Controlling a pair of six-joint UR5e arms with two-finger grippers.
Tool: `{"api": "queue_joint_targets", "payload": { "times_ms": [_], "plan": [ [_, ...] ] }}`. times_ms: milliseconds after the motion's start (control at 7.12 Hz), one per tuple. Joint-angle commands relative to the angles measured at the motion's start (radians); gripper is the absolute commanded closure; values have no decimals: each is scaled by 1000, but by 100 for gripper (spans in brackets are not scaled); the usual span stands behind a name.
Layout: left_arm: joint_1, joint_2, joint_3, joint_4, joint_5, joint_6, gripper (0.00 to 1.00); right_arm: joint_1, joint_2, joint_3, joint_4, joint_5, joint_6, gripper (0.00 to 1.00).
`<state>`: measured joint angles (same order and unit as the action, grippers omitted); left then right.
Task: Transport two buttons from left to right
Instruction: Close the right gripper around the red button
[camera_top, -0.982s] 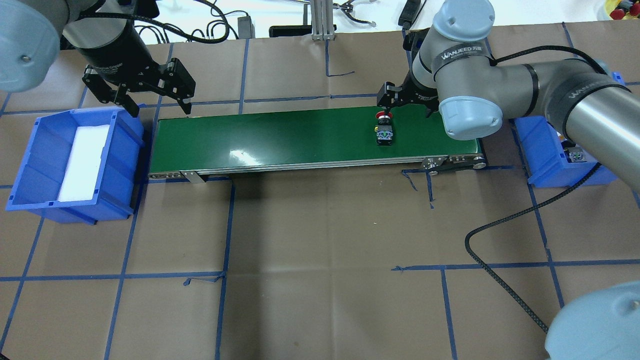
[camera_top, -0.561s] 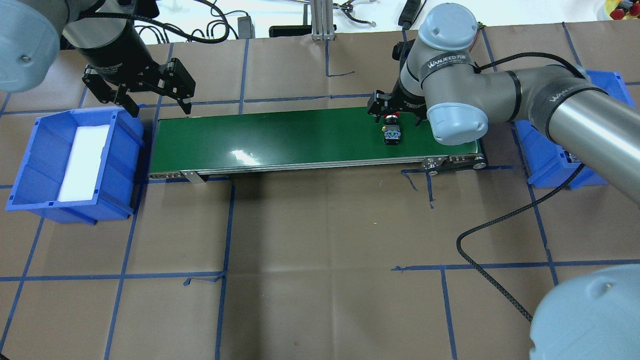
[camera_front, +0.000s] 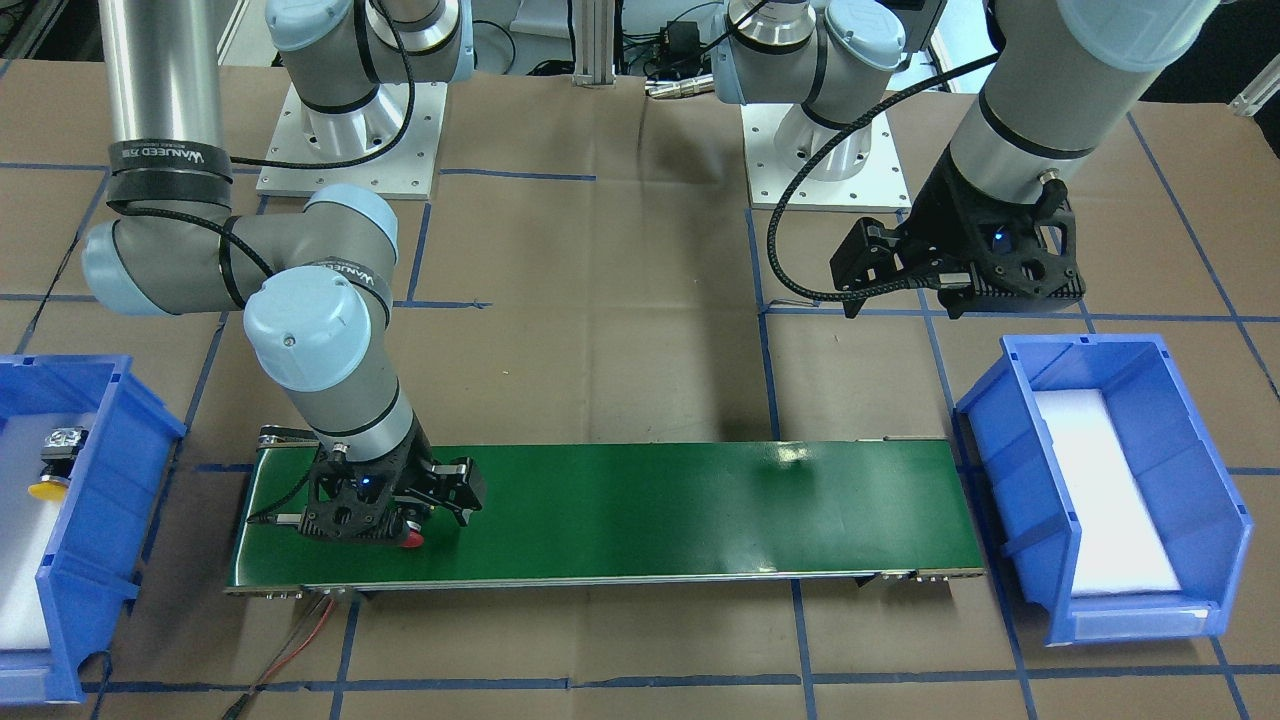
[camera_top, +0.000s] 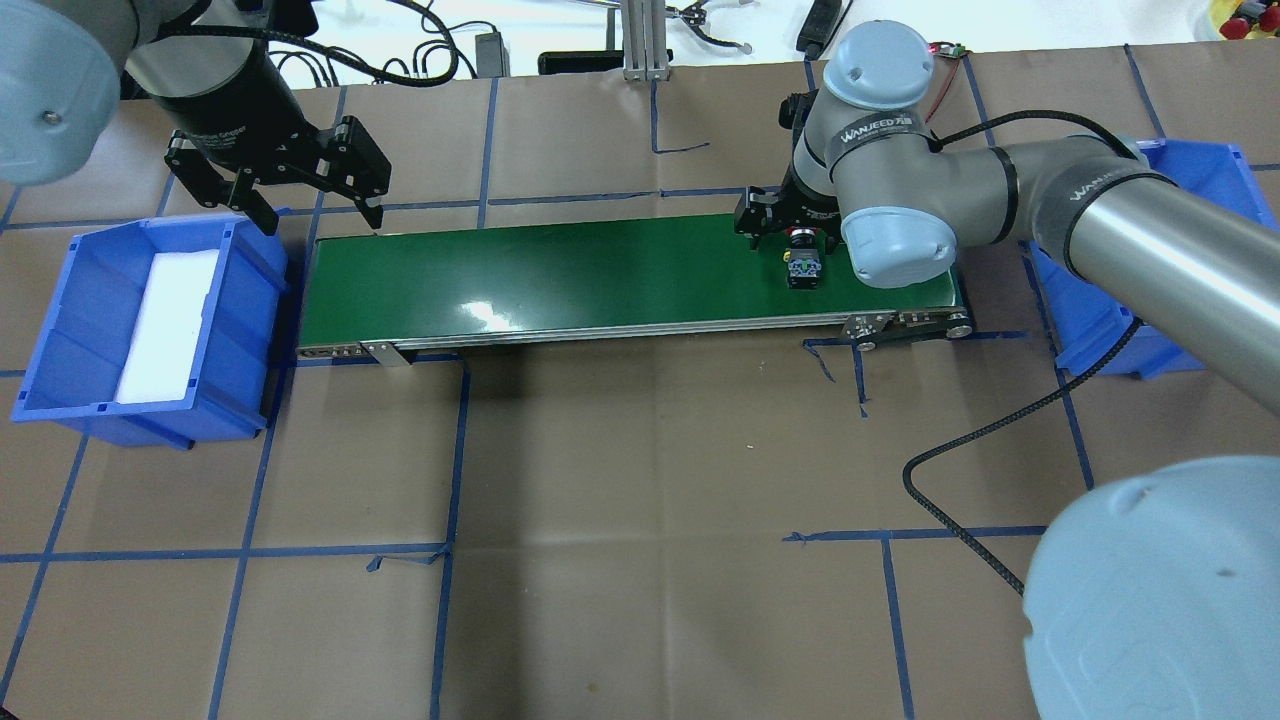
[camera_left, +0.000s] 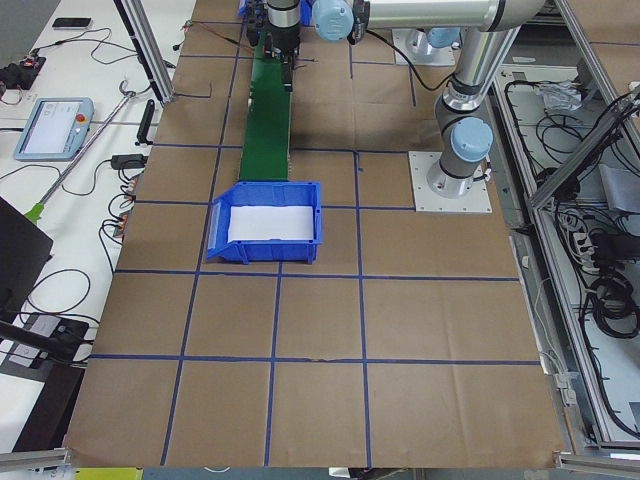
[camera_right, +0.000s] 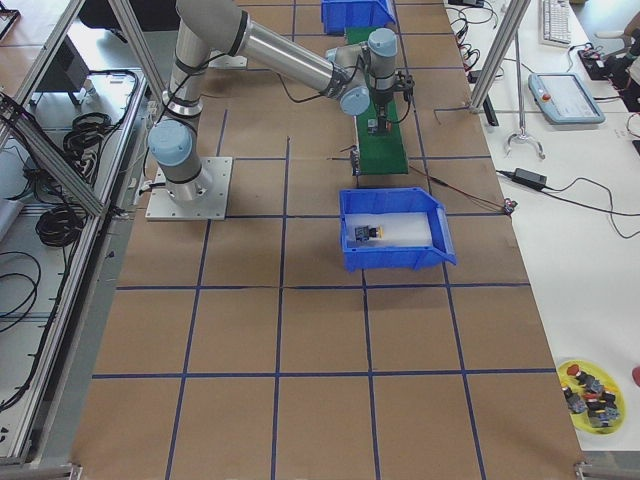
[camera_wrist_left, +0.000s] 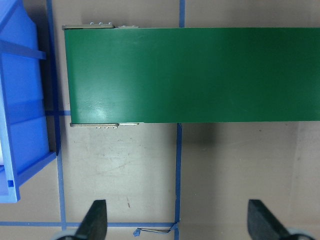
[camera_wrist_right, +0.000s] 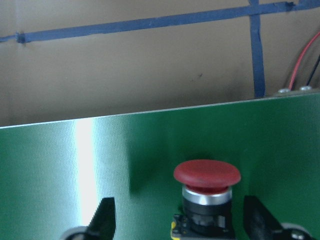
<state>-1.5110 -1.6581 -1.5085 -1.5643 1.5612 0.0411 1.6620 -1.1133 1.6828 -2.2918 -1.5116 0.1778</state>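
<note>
Red button: it lies on the green belt, near the belt's end on the robot's right. The right hand hangs low over it, fingers apart. In the right wrist view one finger stands at each side of the button's body, with green belt showing in the gap on both sides. We see no contact. The button sits between the fingers, not clamped.

Look of the red button: it lies on its side. It has a domed red mushroom cap, a bright metal collar under it and a black body behind. From overhead the cap points toward the belt's far edge and the body toward the robot. A grey-green block sits at the body's near end. The arm's wrist joint hides part of the hand in that view.

Yellow button: it lies on its side on the white pad inside the blue bin beyond the belt's right end, well apart from either hand. It has a yellow cap and a black body.

Left hand: its fingers are spread wide and hold nothing. It hovers above the brown-papered worktop at the belt's left end, near the far corner of the left bin. That bin holds only a white pad.
</note>
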Motion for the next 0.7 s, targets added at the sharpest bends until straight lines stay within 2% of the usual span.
{"api": "queue_joint_targets", "payload": {
  "times_ms": [0, 140, 281, 421, 561],
  "plan": [
    [0, -2, -1, 1, 0, -9, 0, -4, 4, 8, 14, -7, -20, 67],
    [0, -2, -1, 1, -1, -9, 0, -8, 1, 9, 20, -40, -23, 73],
    [0, -2, -1, 1, 0, -9, 0, -16, -6, 3, 97, -54, -23, 87],
    [0, -2, -1, 1, -1, -9, 0, -25, -16, -5, 138, -61, -44, 93],
    [0, -2, -1, 1, 0, -9, 0, -46, -45, -12, 141, -56, -85, 96]
  ]
}}
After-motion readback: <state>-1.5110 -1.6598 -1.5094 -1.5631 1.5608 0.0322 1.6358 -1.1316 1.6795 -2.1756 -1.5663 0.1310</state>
